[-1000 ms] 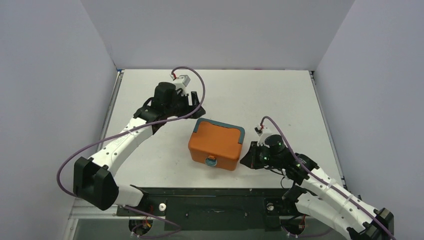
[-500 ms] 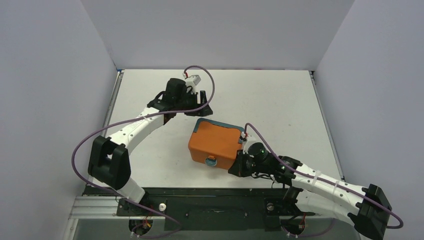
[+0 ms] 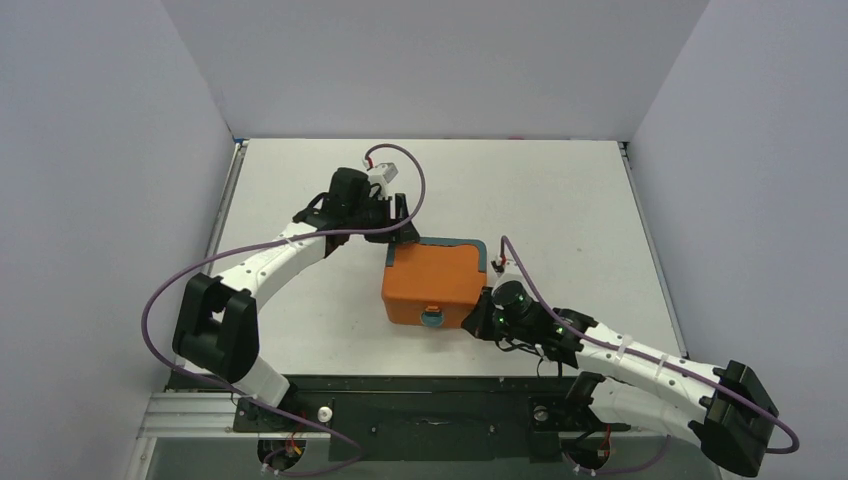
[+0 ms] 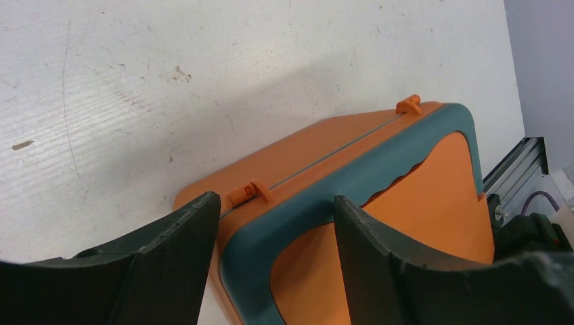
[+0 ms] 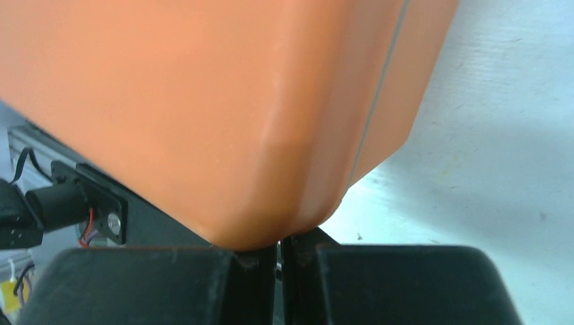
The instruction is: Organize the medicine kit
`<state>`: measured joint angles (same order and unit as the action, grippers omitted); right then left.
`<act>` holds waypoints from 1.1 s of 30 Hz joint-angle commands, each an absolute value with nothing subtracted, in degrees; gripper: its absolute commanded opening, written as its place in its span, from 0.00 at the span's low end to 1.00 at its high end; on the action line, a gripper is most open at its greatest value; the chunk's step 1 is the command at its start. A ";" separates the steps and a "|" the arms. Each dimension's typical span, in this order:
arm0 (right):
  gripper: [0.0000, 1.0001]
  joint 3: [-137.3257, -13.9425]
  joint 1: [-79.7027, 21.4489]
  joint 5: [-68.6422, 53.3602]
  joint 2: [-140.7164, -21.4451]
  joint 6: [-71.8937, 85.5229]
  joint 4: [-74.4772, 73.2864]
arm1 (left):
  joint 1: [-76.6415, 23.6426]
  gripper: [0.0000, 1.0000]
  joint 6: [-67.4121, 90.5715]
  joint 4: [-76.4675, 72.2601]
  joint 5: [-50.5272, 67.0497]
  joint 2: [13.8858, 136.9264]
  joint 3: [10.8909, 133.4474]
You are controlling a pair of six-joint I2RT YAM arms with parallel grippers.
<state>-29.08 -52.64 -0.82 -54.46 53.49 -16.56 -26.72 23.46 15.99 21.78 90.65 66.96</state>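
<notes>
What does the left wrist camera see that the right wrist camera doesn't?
Only the left wrist view: the teal handle, two little hinges, and the left fingers standing apart. Only the right wrist view: the right fingers shut together, right against a rounded corner of the orange box, plus a black plug with wires. Both: that orange box and the white table.

Overhead, close wrists (medicine kit [image 3: 432,283] shared)

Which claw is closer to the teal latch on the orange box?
Right. The right gripper, shut, touches the box at its near corner beside the latch; the left gripper is open at its far corner.
</notes>
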 commanded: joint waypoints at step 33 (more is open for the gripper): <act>0.00 -42.72 -35.00 -14.72 -72.54 31.26 -14.05 | -27.12 0.59 28.35 26.27 19.66 52.44 43.80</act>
<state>-40.34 -35.70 -13.56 -72.01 33.32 -16.29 -26.87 26.04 23.16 20.40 56.58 45.69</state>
